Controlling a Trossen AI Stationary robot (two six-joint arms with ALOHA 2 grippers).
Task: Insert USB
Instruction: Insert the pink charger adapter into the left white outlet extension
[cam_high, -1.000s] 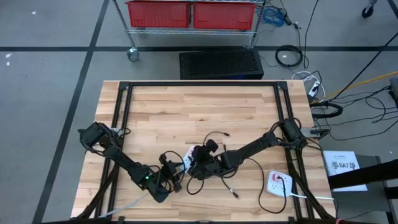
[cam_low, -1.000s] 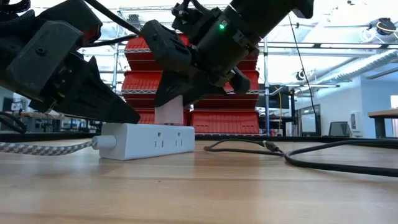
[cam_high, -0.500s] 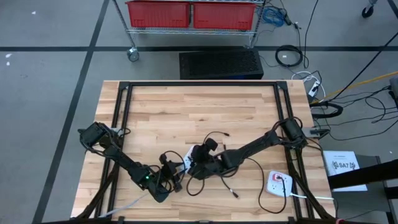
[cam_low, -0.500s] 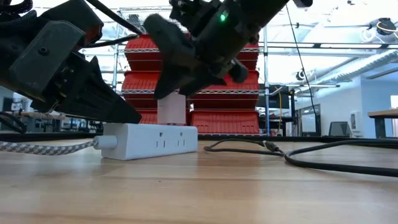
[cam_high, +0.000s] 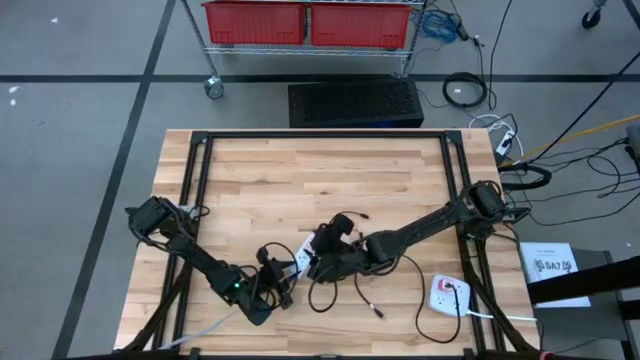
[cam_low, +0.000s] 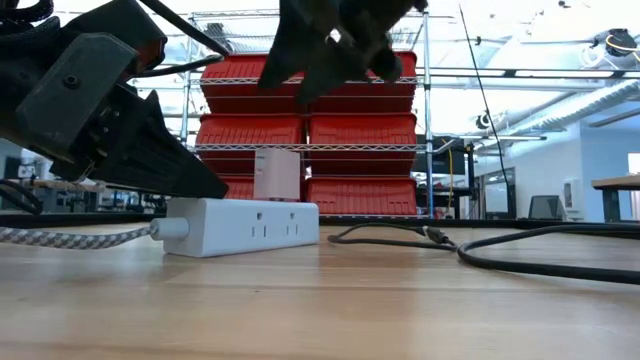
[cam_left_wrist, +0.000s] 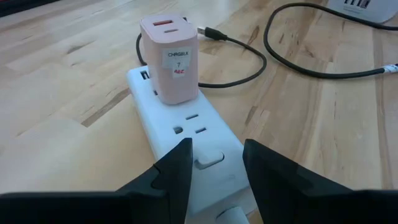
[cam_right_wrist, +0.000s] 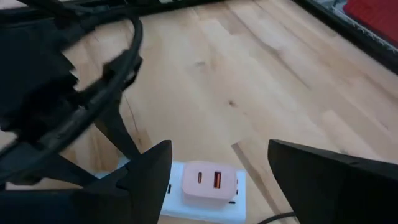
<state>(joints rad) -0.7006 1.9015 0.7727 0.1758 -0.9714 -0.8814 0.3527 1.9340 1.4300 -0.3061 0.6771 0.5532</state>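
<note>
Near the worktop's middle: pink charger (cam_left_wrist: 169, 59) seated in power strip (cam_left_wrist: 186, 143), no cable in it yet.
Left gripper (cam_left_wrist: 214, 163) pins the strip end, jaws closed on it; right gripper (cam_right_wrist: 214, 163) hangs open, empty, above the charger. Loose USB cable (cam_high: 365, 290) could snag, dragging the strip askew.

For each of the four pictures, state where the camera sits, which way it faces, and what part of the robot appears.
High: overhead, straight down; both arms.
Low: table height, level at power strip; arms above.
Left wrist: on left arm, facing pink charger; left pincer.
Right wrist: on right arm, looking down; right pincer open.
Shared: charger plugged into strip.
</note>
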